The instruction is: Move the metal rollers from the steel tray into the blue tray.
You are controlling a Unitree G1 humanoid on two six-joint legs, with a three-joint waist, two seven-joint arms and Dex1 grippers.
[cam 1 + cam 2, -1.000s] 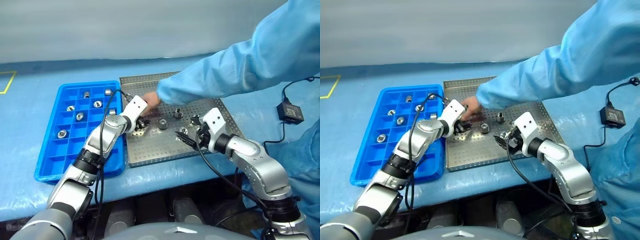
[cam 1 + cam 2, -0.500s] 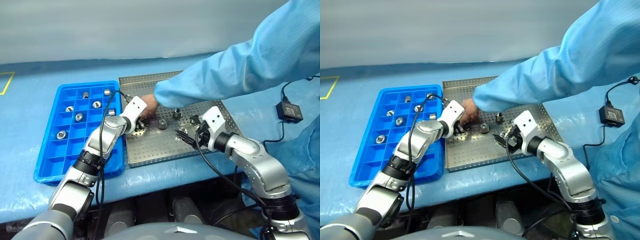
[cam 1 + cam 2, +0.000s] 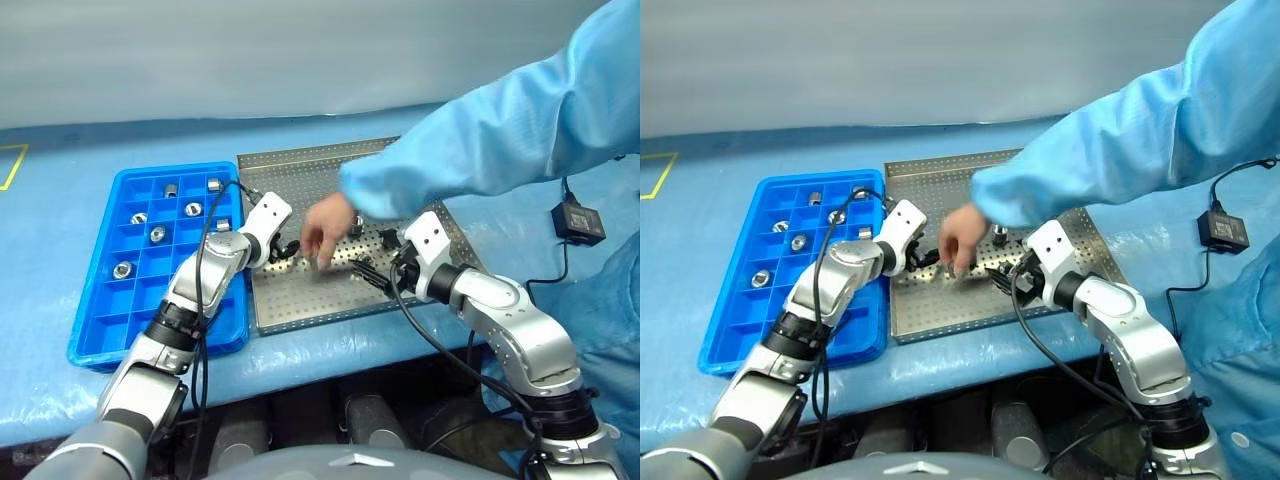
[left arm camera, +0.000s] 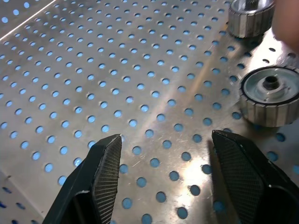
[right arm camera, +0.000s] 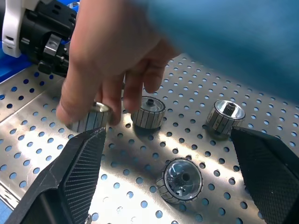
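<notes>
1. Steel tray point(image 3: 300, 300) sits mid-table on the blue table cover point(image 3: 60, 250); blue tray point(image 3: 100, 335) lies just beside it, on the robot's left.
2. Left gripper point(image 4: 163, 154) hangs low over the steel tray's left part, near the edge that faces the blue tray. Fingers are spread with nothing between them but bare perforated floor.
3. Left wrist view: two metal rollers stand on the tray floor just past the finger on that side, one close by point(image 4: 270, 101) and one farther off point(image 4: 250, 16). Neither touches the gripper.
4. Right gripper point(image 5: 168, 140) hovers over the steel tray's right part, jaws wide apart, empty.
5. Right wrist view: three rollers stand free on the floor between and beyond its fingers: one nearest point(image 5: 181, 179), one in the middle point(image 5: 148, 112), one off to the side point(image 5: 225, 114). No contact with the fingers.
6. A person's hand point(image 3: 325, 228) in a light-blue sleeve point(image 3: 480, 150) reaches in over the steel tray between the two grippers. Its fingertips pinch a fourth roller point(image 5: 91, 119) down at the tray floor.
7. Blue tray already holds several rollers, one per compartment, in the far half: e.g. point(image 3: 123, 268), point(image 3: 157, 234), point(image 3: 194, 209).
8. A black adapter with cable point(image 3: 580, 222) lies on the table to the right, well clear of the trays.
</notes>
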